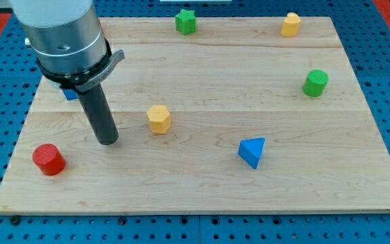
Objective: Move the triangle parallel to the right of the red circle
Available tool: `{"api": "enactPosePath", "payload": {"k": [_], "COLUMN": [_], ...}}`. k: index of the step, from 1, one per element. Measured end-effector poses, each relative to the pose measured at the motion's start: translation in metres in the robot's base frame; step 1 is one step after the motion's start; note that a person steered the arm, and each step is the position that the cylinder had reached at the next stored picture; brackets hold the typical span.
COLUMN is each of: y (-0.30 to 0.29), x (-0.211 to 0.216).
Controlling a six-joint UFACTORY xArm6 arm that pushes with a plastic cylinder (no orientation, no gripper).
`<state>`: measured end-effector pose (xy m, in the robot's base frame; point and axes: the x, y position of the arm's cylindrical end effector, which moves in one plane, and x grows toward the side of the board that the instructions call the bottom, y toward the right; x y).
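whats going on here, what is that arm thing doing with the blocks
A robot arm with a dark rod is sliding blocks around a wooden board. My tip sits toward the view's left, just up and right of the red circle and left of the yellow hexagon, touching neither. The blue triangle it is meant to move lies well off to the right of the tip, nearer the view's bottom, not yet beside the red circle.
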<state>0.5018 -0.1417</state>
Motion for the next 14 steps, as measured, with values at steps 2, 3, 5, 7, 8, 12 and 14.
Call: {"api": "enactPosePath", "payload": {"k": [2, 3, 5, 7, 8, 12, 14], "y": [0.002, 0.041, 0.072, 0.153, 0.153, 0.153, 0.153], "x": [0.000, 0.016, 0.006, -0.040, -0.041, -0.064, -0.064]}}
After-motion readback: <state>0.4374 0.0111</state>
